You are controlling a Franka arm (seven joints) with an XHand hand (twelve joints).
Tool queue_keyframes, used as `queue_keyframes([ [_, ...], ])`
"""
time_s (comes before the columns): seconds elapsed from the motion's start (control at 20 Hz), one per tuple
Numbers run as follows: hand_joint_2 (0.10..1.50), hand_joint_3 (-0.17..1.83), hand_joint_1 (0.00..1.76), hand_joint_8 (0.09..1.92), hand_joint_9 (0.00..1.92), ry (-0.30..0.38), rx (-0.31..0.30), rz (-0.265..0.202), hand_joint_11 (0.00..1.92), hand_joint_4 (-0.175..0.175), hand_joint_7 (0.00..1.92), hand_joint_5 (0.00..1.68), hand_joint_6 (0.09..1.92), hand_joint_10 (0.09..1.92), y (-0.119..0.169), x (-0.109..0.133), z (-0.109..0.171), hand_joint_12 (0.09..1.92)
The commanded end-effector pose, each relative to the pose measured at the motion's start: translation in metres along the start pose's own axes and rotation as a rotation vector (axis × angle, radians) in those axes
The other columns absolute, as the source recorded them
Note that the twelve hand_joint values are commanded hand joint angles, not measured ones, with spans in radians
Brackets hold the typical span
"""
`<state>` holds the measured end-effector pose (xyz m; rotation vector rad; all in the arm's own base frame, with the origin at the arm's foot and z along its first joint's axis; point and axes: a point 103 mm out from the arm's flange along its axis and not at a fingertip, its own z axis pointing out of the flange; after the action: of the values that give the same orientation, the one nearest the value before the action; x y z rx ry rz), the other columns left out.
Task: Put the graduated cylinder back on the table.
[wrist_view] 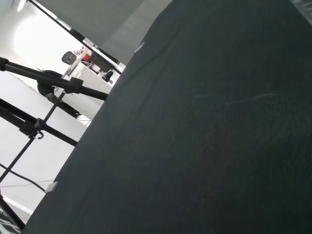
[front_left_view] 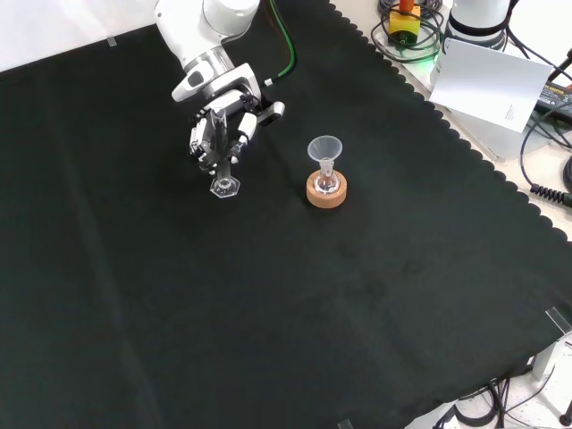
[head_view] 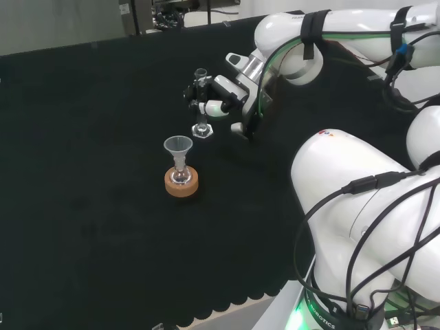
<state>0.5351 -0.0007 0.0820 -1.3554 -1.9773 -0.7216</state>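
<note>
The graduated cylinder (head_view: 201, 103) stands upright with its hexagonal foot (front_left_view: 224, 186) on or just above the black cloth (front_left_view: 295, 313); contact cannot be confirmed from either view. The hand (head_view: 223, 98) has its fingers curled around the cylinder's tube, clamped on it at mid-height. This grip keeps the tube vertical so the foot can seat flat, and it leaves the foot clear of the fingers. The set-down appears nearly complete; what remains is probably the release. The cylinder looks empty, though clear glass makes that uncertain.

In the front view, a cork ring (front_left_view: 326, 190) lies at 3 o'clock from the cylinder, near but apart. It holds a small flask (head_view: 181, 176) upright. A clear funnel (front_left_view: 325, 148) sits in the flask's neck. No liquid is discernible in either.
</note>
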Motion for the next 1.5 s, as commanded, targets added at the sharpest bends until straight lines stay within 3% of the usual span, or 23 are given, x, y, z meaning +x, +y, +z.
queue_keyframes([
  [0.05,1.12,-0.17,1.05,0.6,1.01,0.008,-0.007,0.002,0.68,-0.052,0.71,0.62,0.73,0.22,-0.003,-0.003,-0.001,1.17],
  [0.35,1.08,-0.17,1.0,0.63,0.89,-0.007,-0.01,0.003,0.56,-0.058,0.61,0.52,0.63,0.29,0.001,0.006,-0.012,1.23],
  [0.85,1.03,-0.17,0.94,0.68,0.62,-0.103,-0.052,0.002,0.41,-0.073,0.42,0.38,0.31,0.56,0.005,0.033,-0.062,1.3],
  [1.15,1.02,-0.17,0.92,0.67,0.56,-0.216,-0.073,0.008,0.33,-0.071,0.37,0.39,0.25,0.59,-0.004,0.066,-0.098,1.33],
  [1.5,1.01,-0.17,0.91,0.67,0.55,-0.334,-0.097,-0.011,0.31,-0.071,0.36,0.39,0.24,0.59,-0.027,0.121,-0.128,1.34],
])
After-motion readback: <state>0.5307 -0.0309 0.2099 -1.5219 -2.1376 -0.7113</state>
